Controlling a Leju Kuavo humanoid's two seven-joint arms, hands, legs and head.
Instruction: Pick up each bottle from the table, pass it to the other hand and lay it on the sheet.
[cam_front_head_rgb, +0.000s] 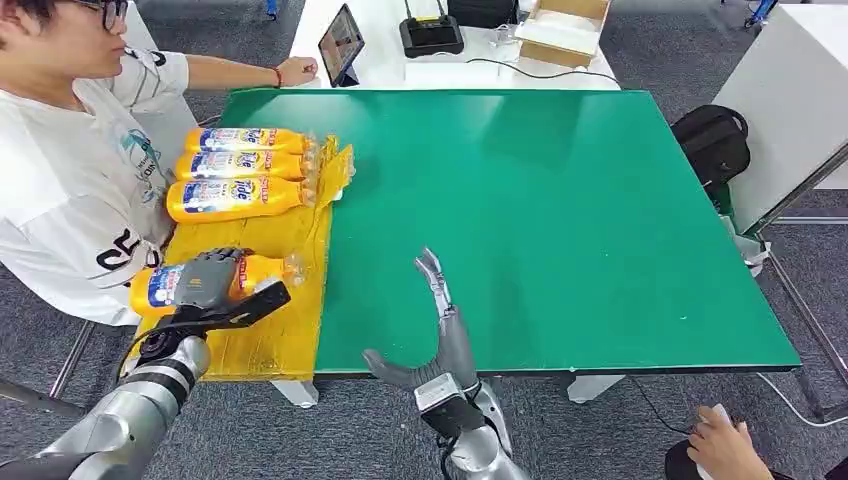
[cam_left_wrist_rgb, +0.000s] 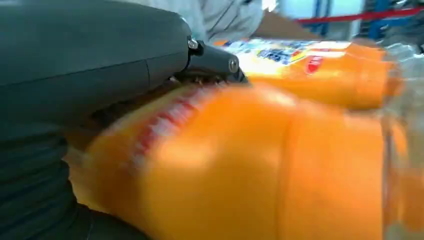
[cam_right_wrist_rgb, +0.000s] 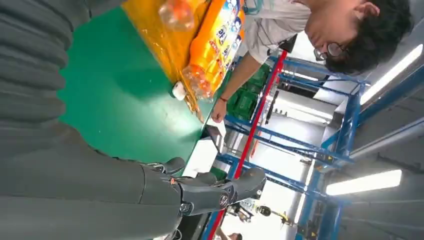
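The three bottles (cam_front_head_rgb: 243, 165) lying side by side on the yellow sheet (cam_front_head_rgb: 285, 240) carry blue-and-white labels with a large word that looks like "Tide"; the smaller print around it is too fine to read. The label of the bottle nearest the sheet's front edge (cam_front_head_rgb: 160, 285) is unreadable. The person's white shirt (cam_front_head_rgb: 122, 248) bears large dark letters, cut off and illegible.

The left hand (cam_front_head_rgb: 205, 277) hides the held bottle's (cam_front_head_rgb: 255, 272) middle; its wrist view is blurred.
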